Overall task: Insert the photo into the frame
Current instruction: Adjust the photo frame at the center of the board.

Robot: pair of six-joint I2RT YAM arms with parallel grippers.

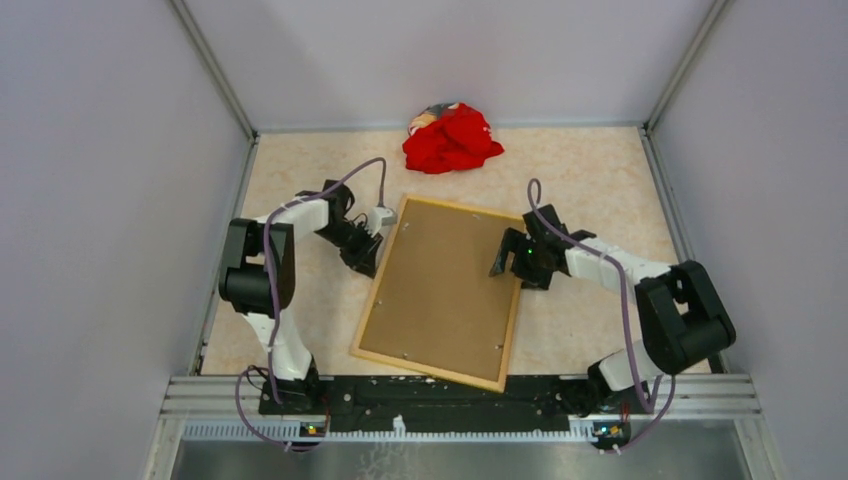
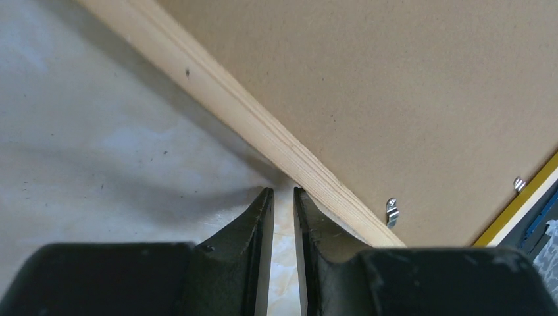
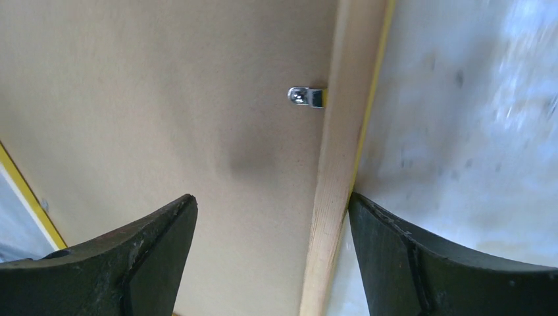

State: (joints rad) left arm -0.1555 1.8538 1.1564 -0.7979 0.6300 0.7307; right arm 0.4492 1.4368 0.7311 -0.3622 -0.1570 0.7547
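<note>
Pale mottled table (image 1: 600,170), walled on three sides, shown from above and from both wrists. One frame (image 1: 430,372) is laid face down between the two grippers, with its pale wooden back up and a yellow edge showing. Its long axis runs away from the arm bases and leans slightly right at the far end. One brown backing panel (image 1: 440,290) is seated in it.

The left gripper (image 2: 283,197) is set low, just outside the left rail, which lies immediately to its right. Its fingers are drawn almost together with a narrow slit between them, and nothing is pinched. The right gripper (image 3: 273,201) is spread wide across the right rail, one finger over the panel and one beyond the rail. One metal clip (image 3: 307,97) sits just ahead of it, so this arm is judged the better placed for the rail.

No photo is seen; it may lie beneath the panel, though this cannot be confirmed. One red cloth (image 1: 452,138) lies well beyond both grippers.
</note>
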